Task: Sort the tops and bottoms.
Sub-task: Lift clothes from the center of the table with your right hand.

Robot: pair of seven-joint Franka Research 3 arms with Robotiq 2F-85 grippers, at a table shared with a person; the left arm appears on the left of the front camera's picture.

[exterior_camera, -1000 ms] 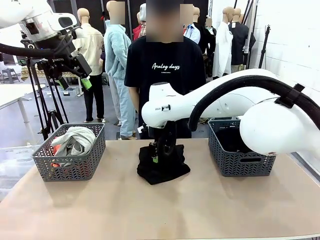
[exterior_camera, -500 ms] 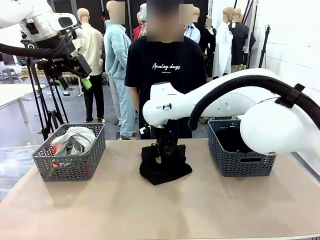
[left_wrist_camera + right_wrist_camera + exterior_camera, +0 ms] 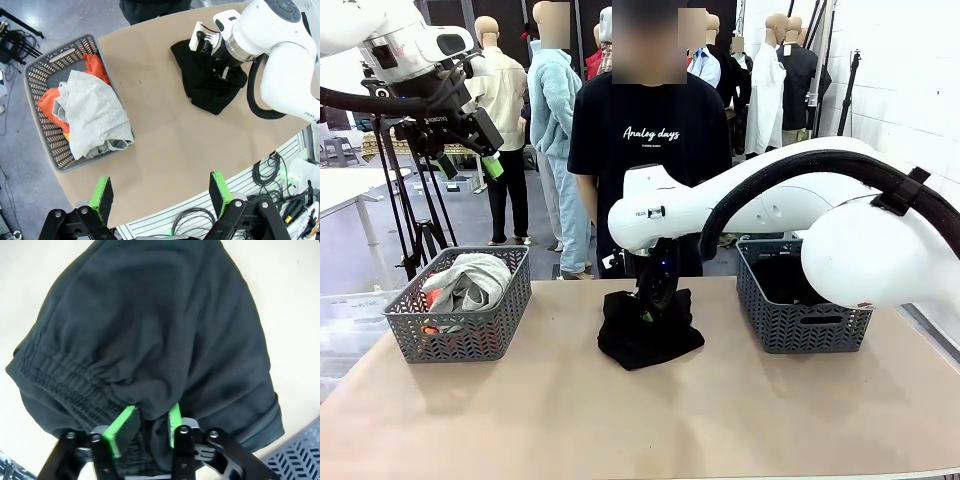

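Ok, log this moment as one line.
right gripper: fingers pinching black shorts on table | left gripper: open, raised | left basket: tops

black bottoms [image 3: 648, 340], grey top [image 3: 95, 117] over red-orange top [image 3: 47, 102], grey baskets [image 3: 460, 335].

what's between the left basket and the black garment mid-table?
Bare tabletop and nothing else, clearest in the left wrist view: the basket with the tops is apart from the black garment, which the right hand pinches.
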